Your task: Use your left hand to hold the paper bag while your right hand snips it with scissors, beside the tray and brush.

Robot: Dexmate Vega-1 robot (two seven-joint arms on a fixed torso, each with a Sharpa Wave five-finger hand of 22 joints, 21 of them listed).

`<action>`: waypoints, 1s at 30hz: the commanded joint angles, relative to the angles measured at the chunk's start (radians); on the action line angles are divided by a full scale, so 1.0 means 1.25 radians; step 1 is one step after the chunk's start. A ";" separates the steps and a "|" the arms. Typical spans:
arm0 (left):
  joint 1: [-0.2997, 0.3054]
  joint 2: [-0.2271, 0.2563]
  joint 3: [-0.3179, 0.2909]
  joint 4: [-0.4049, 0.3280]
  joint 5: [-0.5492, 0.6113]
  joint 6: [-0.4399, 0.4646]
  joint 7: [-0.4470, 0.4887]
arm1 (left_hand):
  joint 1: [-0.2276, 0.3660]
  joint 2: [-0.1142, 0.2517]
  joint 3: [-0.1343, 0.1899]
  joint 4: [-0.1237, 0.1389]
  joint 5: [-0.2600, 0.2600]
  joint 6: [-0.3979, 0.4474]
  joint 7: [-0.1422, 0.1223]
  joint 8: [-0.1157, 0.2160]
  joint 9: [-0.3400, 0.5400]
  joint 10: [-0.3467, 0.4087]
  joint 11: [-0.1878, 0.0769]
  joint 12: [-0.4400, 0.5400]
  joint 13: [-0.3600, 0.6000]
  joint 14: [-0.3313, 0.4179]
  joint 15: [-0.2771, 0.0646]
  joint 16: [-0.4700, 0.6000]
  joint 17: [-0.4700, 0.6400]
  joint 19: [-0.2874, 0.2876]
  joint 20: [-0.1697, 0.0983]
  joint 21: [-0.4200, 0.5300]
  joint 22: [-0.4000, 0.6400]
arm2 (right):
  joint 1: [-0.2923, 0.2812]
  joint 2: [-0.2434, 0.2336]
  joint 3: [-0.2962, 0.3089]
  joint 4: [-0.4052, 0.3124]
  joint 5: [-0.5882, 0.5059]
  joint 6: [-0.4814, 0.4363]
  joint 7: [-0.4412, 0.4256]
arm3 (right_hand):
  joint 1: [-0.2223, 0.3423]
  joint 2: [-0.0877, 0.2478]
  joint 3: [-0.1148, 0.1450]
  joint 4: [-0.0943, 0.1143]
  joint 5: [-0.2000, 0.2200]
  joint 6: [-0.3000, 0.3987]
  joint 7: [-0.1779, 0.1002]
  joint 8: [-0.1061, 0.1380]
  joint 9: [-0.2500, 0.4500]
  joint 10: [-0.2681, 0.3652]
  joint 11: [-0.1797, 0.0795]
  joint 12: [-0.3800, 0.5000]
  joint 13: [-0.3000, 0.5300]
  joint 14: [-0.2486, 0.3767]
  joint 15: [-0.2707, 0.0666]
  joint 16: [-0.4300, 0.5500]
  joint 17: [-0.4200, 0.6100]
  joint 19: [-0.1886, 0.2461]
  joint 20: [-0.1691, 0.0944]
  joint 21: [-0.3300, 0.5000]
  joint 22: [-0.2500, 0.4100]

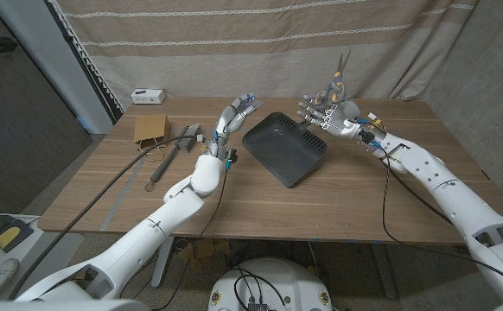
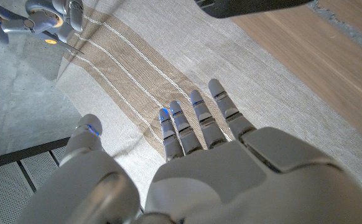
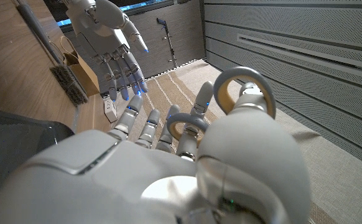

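Right hand [image 1: 327,115] raised over table [image 1: 347,194], gripping scissors [image 1: 339,79] upright, left hand [image 1: 234,121] raised, fingers spread, holding nothing, bag [image 1: 150,129] far left beside brush [image 1: 179,142], tray [image 1: 284,147] between hands

My arms: glossy white rounded shells, ball-like joint housings at wrist and elbow. Thin black cables run loose along both forearms. Left robot hand [image 1: 234,121]: white palm plate, grey segmented fingers [image 2: 199,118] with small blue lights near the tips. Right robot hand [image 1: 325,115]: same white shell, grey metallic fingers [image 3: 145,127], coloured wiring at the wrist.
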 commanded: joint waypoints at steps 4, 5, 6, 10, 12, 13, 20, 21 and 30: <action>-0.007 -0.004 0.005 0.008 -0.001 0.002 -0.004 | 0.009 0.003 -0.003 0.000 0.000 0.009 0.002 -0.004 0.002 0.006 0.000 -0.001 0.003 0.007 -0.099 -0.002 0.004 0.007 -0.003 -0.003 0.005 | 0.004 -0.018 -0.005 -0.001 -0.021 0.021 0.015 | -0.020 0.000 -0.015 0.005 0.010 0.001 0.018 0.017 0.021 0.025 0.011 -0.010 -0.016 0.020 0.005 -0.009 -0.014 0.017 0.007 -0.006 -0.001; -0.007 -0.003 0.005 0.008 -0.002 0.003 -0.005 | 0.009 0.003 -0.003 0.000 0.000 0.009 0.001 -0.004 0.002 0.007 0.000 -0.001 0.003 0.007 -0.099 -0.002 0.004 0.007 -0.002 -0.003 0.005 | 0.004 -0.018 -0.005 0.000 -0.021 0.022 0.016 | -0.027 -0.006 -0.022 0.007 0.011 -0.005 0.020 0.021 0.029 0.032 0.033 -0.014 -0.023 0.024 0.011 -0.012 -0.020 0.018 0.007 -0.009 -0.001; -0.007 -0.004 0.005 0.008 -0.003 0.004 -0.005 | 0.009 0.003 -0.003 0.000 0.000 0.009 0.002 -0.005 0.002 0.006 0.001 -0.001 0.004 0.007 -0.099 -0.002 0.004 0.007 -0.003 -0.003 0.005 | 0.004 -0.020 -0.005 -0.002 -0.026 0.028 0.015 | -0.029 -0.007 -0.024 0.007 0.012 -0.011 0.021 0.020 0.032 0.032 0.038 -0.016 -0.026 0.024 0.011 -0.014 -0.022 0.018 0.008 -0.010 -0.001; -0.008 -0.004 0.006 0.009 -0.003 0.002 -0.006 | 0.010 0.003 -0.004 0.000 0.000 0.011 0.003 -0.004 0.001 0.006 -0.001 -0.002 0.004 0.007 -0.099 -0.002 0.004 0.007 -0.003 -0.004 0.005 | 0.004 -0.027 -0.008 -0.007 -0.036 0.035 0.015 | -0.038 -0.014 -0.032 0.009 0.011 -0.014 0.018 0.027 0.041 0.041 0.042 -0.019 -0.034 0.027 0.011 -0.018 -0.028 0.019 0.008 -0.014 -0.002; -0.009 -0.004 0.006 0.009 -0.003 0.002 -0.006 | 0.010 0.003 -0.004 0.000 0.000 0.010 0.005 -0.005 0.001 0.006 -0.002 -0.002 0.004 0.007 -0.099 -0.002 0.004 0.008 -0.003 -0.005 0.005 | 0.005 -0.028 -0.009 -0.006 -0.032 0.030 0.017 | -0.040 -0.016 -0.034 0.010 0.011 -0.011 0.019 0.031 0.045 0.045 0.040 -0.020 -0.037 0.028 0.011 -0.019 -0.031 0.019 0.007 -0.016 -0.002; -0.009 -0.004 0.006 0.009 -0.003 0.002 -0.006 | 0.010 0.003 -0.004 0.000 0.000 0.011 0.004 -0.005 0.001 0.006 -0.002 -0.002 0.004 0.008 -0.099 -0.002 0.004 0.008 -0.003 -0.005 0.005 | 0.005 -0.027 -0.008 -0.005 -0.032 0.031 0.018 | -0.041 -0.016 -0.035 0.010 0.011 -0.010 0.018 0.034 0.049 0.048 0.041 -0.021 -0.039 0.029 0.011 -0.020 -0.032 0.020 0.007 -0.017 -0.002; -0.010 -0.006 0.007 0.014 -0.003 -0.002 -0.005 | 0.011 0.004 -0.005 0.001 -0.001 0.012 0.004 -0.005 -0.001 0.021 -0.008 0.003 0.005 0.015 -0.101 0.000 0.005 0.010 -0.004 -0.007 0.005 | 0.004 -0.033 -0.011 -0.012 -0.036 0.034 0.020 | -0.053 -0.017 -0.046 0.014 0.010 -0.031 0.022 0.057 0.087 0.089 -0.003 -0.024 -0.060 0.036 0.008 -0.030 -0.048 0.024 0.005 -0.029 -0.002; -0.010 -0.006 0.008 0.015 -0.003 -0.002 -0.005 | 0.011 0.004 -0.005 0.001 -0.001 0.014 0.004 -0.005 -0.002 0.030 -0.009 0.006 0.005 0.019 -0.104 0.002 0.005 0.011 -0.004 -0.007 0.005 | 0.005 -0.033 -0.012 -0.012 -0.035 0.031 0.021 | -0.053 -0.015 -0.047 0.014 0.011 -0.039 0.019 0.063 0.097 0.103 -0.012 -0.021 -0.061 0.043 0.005 -0.030 -0.052 0.026 0.005 -0.032 -0.002; -0.004 -0.008 0.007 0.015 -0.003 -0.008 0.001 | 0.012 0.005 -0.006 0.001 -0.002 -0.006 -0.005 -0.018 -0.009 0.046 -0.017 0.010 0.007 0.027 -0.107 0.005 0.006 0.012 -0.003 -0.011 0.005 | 0.002 -0.037 -0.013 -0.023 -0.030 0.021 0.013 | -0.049 0.009 -0.043 0.014 0.015 -0.049 0.021 0.099 0.144 0.138 -0.041 0.009 -0.031 0.069 -0.024 -0.029 -0.060 0.038 0.002 -0.042 -0.002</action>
